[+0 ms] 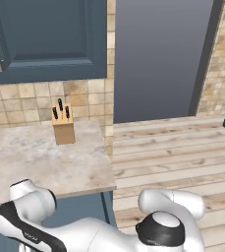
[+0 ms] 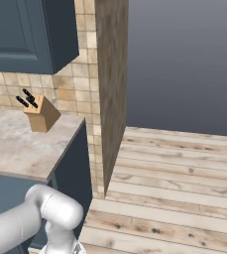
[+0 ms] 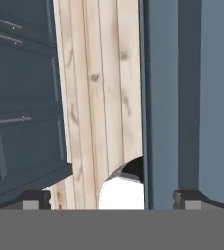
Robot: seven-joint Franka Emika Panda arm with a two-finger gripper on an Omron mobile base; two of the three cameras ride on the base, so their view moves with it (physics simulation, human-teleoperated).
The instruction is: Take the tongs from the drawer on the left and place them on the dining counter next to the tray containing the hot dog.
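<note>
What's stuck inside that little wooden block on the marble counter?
Three black knife handles poke from the top of the wooden block on the beige marble worktop. Their blades are hidden inside.

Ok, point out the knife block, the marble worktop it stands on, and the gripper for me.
knife block point(image 1: 64, 129): left base view, wooden front face.
marble worktop point(image 1: 40, 165): left base view, bare top in front of the block.
gripper point(image 3: 112, 200): hand view, midway between its wide-apart tips.

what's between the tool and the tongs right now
The tongs aren't out: no drawer is open. In the hand view the open tool hangs low beside dark blue cabinet fronts with bar handles, all shut. A closed front would be in the way.
</note>
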